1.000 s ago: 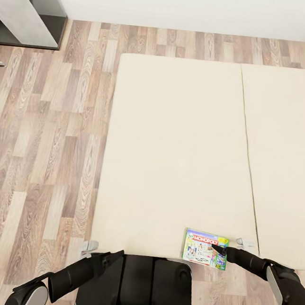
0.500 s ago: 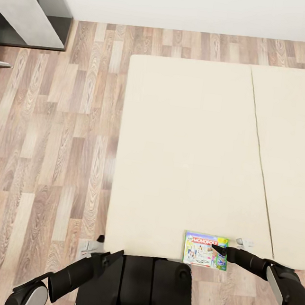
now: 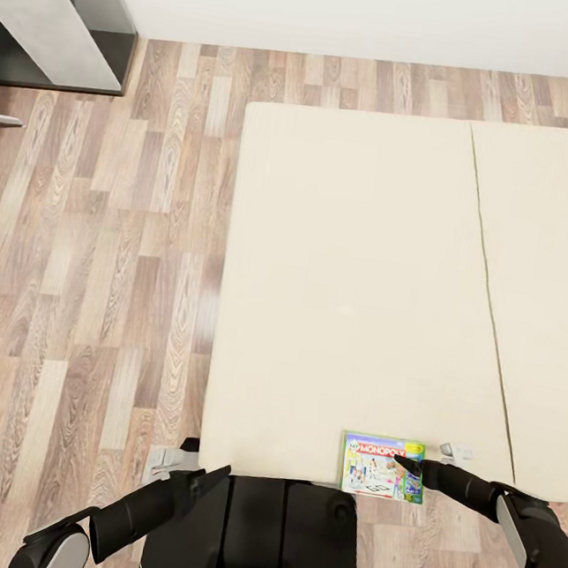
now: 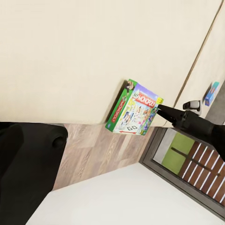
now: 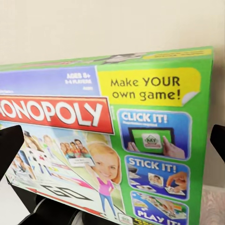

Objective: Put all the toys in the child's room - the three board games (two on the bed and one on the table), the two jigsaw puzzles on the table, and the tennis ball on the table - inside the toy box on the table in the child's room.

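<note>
The MONOPOLY box (image 3: 383, 466) sits low in the head view, right of centre, at the near edge of the bed (image 3: 357, 266). In the left wrist view the box (image 4: 135, 108) hangs tilted off the mattress, its lower part over the wood floor (image 3: 98, 279), so it looks lifted rather than lying flat. The right gripper (image 3: 411, 468) reaches in from the lower right of the head view, its dark tip on the box's right edge. In the right wrist view the box (image 5: 108, 140) spans most of the frame, with one dark fingertip (image 5: 9, 143) at the left margin and another at the right margin, so the fingers seem to pinch the box across its width.

The left gripper (image 3: 194, 477), bottom left of centre in the head view, carries nothing; I cannot tell whether its fingers are spread or pressed together.

The step in hand looks like fetching a board game off the bed. A small blue box (image 4: 211, 93) shows at the right edge of the left wrist view, possibly another game, too small to be sure. A grey piece of furniture (image 3: 50, 15) sits in the upper left corner of the head view; the toy box is out of frame here.

Next, the robot would likely have to keep the pinch firm, draw the arm in, and turn toward the table to find the toy box. A flat box held by its edges could swing or slip while driving.
</note>
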